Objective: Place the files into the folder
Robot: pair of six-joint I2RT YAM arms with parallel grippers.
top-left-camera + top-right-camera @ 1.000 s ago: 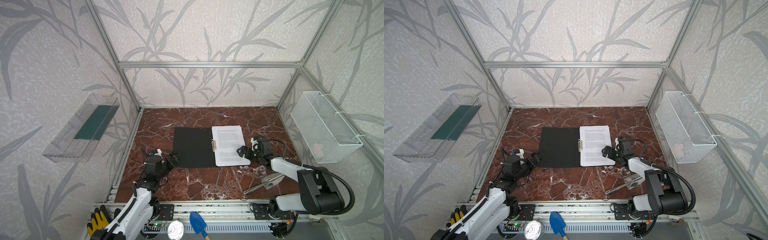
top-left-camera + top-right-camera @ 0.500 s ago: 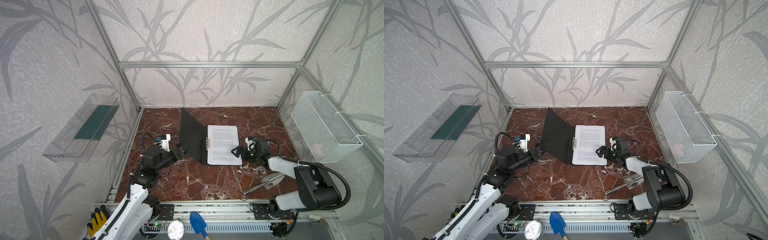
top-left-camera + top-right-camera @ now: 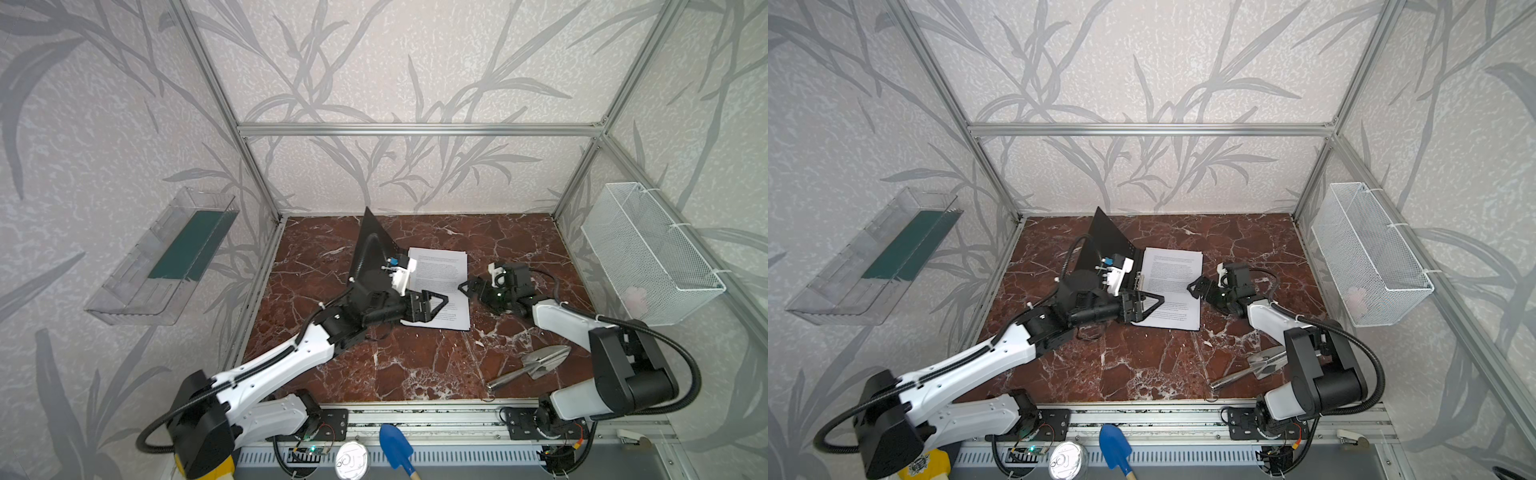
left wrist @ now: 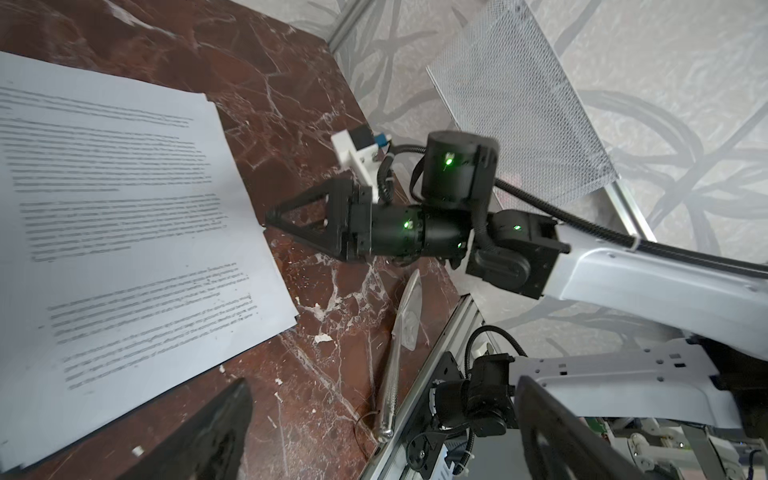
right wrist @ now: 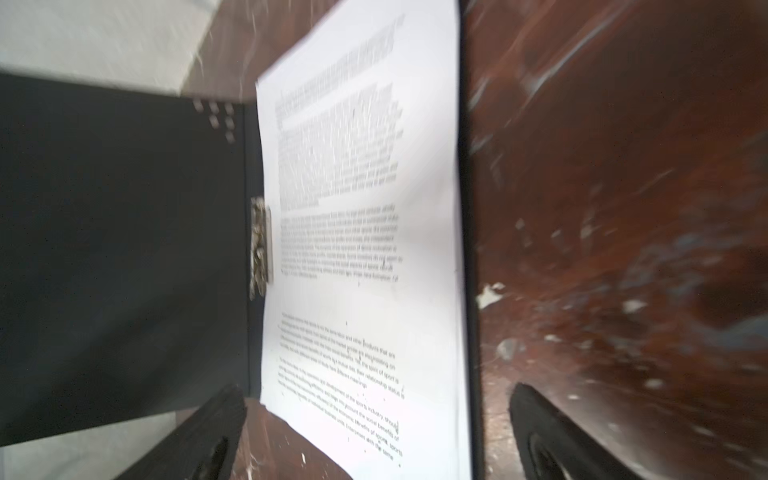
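Left gripper (image 3: 434,306), jaws wide apart and empty, hovers over the near corner of the files (image 3: 442,274) on the spine side. The files are a loose white stack lying flat on the folder's black inner panel. In the right wrist view a dark strip of that panel shows along the stack's outer edge, and the metal clip (image 5: 261,249) sits at its spine edge. Whether the clip pins the sheets cannot be told.

Right gripper (image 3: 464,289), also spread and empty, has its tips at the stack's outer long edge.

Farther back, the folder (image 3: 372,245) has its cover raised steeply, just behind the left wrist. Whether the arm props it is unclear.

Handling, as a judgement: the sheets are light, limp and slippery on one another, so a side push would likely fan them. Pressing down suits them better than pinching. The cover is thin, fairly stiff and hinged, best taken at its free long edge and lowered over the stack.
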